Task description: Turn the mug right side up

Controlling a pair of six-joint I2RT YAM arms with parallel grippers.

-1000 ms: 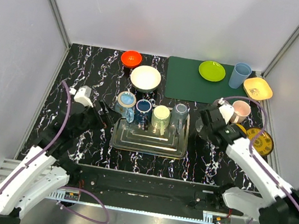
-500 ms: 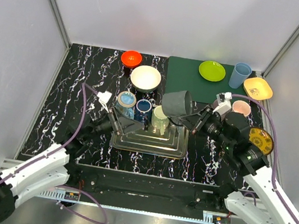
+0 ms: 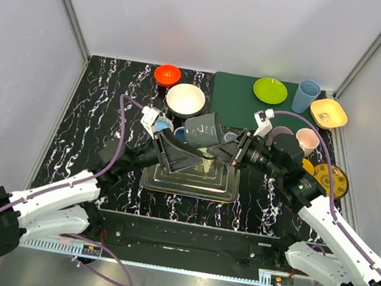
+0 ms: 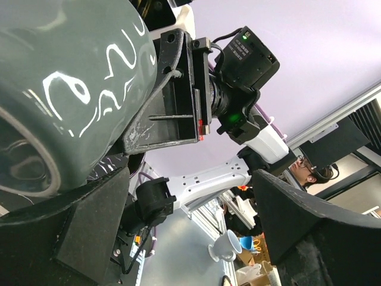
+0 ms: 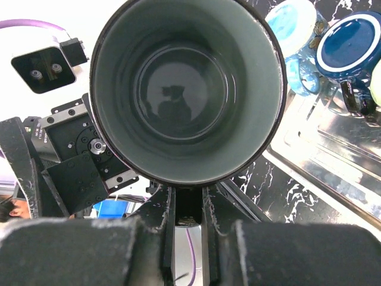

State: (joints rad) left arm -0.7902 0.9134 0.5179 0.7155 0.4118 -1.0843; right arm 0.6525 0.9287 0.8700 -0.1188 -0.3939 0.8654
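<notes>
The steel tray [image 3: 188, 183] lay nearest on the black marbled table [image 3: 103, 100]. Both arms reached in over it from the near edge.

The left gripper [image 3: 186, 158] stood wide open with nothing between its 2 fingers. In the left wrist view the grey mug [image 4: 65, 89] sat just above one finger [image 4: 89, 238]. I could not tell whether they touched.

The right gripper [image 3: 219, 146] was closed on that mug [image 3: 203, 129], pinching its handle. It held the mug in the air above the tray's far edge. The mug lay tipped on its side. Its mouth [image 5: 187, 89] faced the right wrist camera and its base pointed toward the left arm.

Just past the tray's far-left edge stood a light blue mug [image 5: 297, 30] and a dark blue mug [image 5: 348, 50], both upside down.

Farther back were a white bowl [image 3: 185, 100] and an orange bowl [image 3: 166, 74]. To their right a green mat [image 3: 236, 103] carried a green plate [image 3: 270, 90]. A blue cup [image 3: 305, 96] and a yellow dish [image 3: 328, 112] stood at the far-right corner, with a pink mug [image 3: 308, 140] nearer.
</notes>
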